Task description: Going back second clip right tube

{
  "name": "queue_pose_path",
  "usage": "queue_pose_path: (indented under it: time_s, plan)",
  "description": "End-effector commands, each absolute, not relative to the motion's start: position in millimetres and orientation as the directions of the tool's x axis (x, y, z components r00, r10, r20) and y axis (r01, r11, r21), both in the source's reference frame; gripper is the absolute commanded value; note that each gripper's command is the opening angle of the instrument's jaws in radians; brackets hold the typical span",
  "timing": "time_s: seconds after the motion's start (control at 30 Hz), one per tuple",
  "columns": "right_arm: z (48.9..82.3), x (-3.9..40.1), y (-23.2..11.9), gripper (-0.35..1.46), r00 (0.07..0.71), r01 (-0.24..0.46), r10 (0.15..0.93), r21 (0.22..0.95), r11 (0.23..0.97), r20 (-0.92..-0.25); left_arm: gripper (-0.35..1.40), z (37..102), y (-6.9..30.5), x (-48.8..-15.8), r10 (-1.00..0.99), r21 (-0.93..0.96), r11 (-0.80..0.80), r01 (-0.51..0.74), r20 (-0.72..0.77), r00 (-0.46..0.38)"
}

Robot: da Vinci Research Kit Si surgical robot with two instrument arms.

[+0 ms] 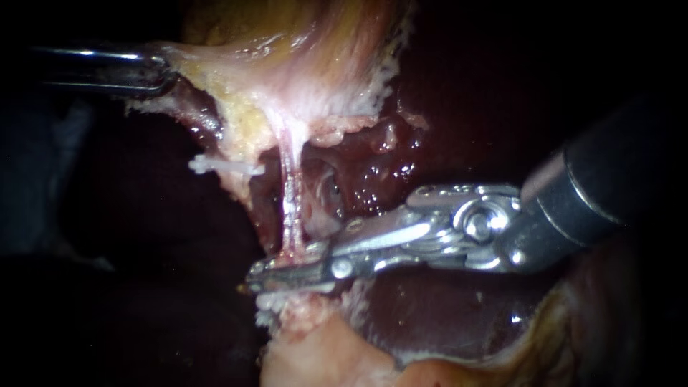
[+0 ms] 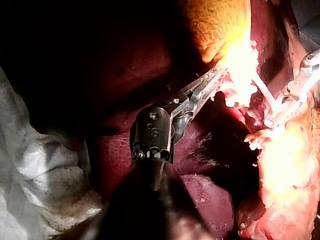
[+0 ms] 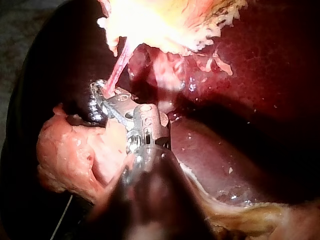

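Evidently soft, slick and easily torn, the thin pale-pink tube (image 1: 289, 190) stretches taut from the yellowish-pink gallbladder (image 1: 287, 64) down to a pale fatty stump (image 1: 315, 351). Any hold belongs square across it, never tugging sideways. Its long axis runs almost straight up and down in the endoscope view. My right instrument (image 1: 258, 278) crosses its lower end, silver jaws seemingly closed on it, though glare blurs this. My left instrument (image 1: 166, 75) has its jaws clamped on the gallbladder's edge. A white plastic clip (image 1: 222, 166) sits beside the tube's upper part.
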State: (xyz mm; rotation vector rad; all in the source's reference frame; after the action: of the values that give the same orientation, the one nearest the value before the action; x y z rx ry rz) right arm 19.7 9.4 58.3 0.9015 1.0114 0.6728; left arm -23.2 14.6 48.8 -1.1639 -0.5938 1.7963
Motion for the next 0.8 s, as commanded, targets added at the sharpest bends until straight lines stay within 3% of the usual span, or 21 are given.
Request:
queue_pose_path:
  time_s: [0.03,0.17,0.2,0.4,0.67,0.8]
  plan:
    - [58.3,19.8,9.3,-0.33,0.388,-0.063,0.829,0.886,0.459,-0.402,-0.35,48.8,14.6,-23.2,0.868,-0.764,-0.491,-0.418,-0.468,-0.165]
    - [58.9,20.0,8.6,0.31,0.356,-0.038,0.837,0.888,0.457,-0.416,-0.35,48.8,14.6,-23.2,0.868,-0.764,-0.491,-0.418,-0.468,-0.165]
    - [59.1,20.1,8.4,0.36,0.350,-0.033,0.838,0.888,0.458,-0.419,-0.35,48.8,14.6,-23.2,0.868,-0.764,-0.491,-0.418,-0.468,-0.165]
    - [60.8,20.7,6.7,0.45,0.333,-0.019,0.838,0.886,0.464,-0.432,-0.35,48.8,14.6,-23.2,0.868,-0.764,-0.491,-0.418,-0.468,-0.165]
    - [64.1,20.7,7.1,0.49,0.369,-0.052,0.713,0.752,0.657,-0.597,-0.35,48.8,14.6,-23.2,0.868,-0.764,-0.491,-0.418,-0.468,-0.165]
    - [65.2,19.8,7.9,0.50,0.369,-0.054,0.672,0.707,0.706,-0.642,-0.35,48.8,14.6,-23.2,0.868,-0.764,-0.491,-0.418,-0.468,-0.165]
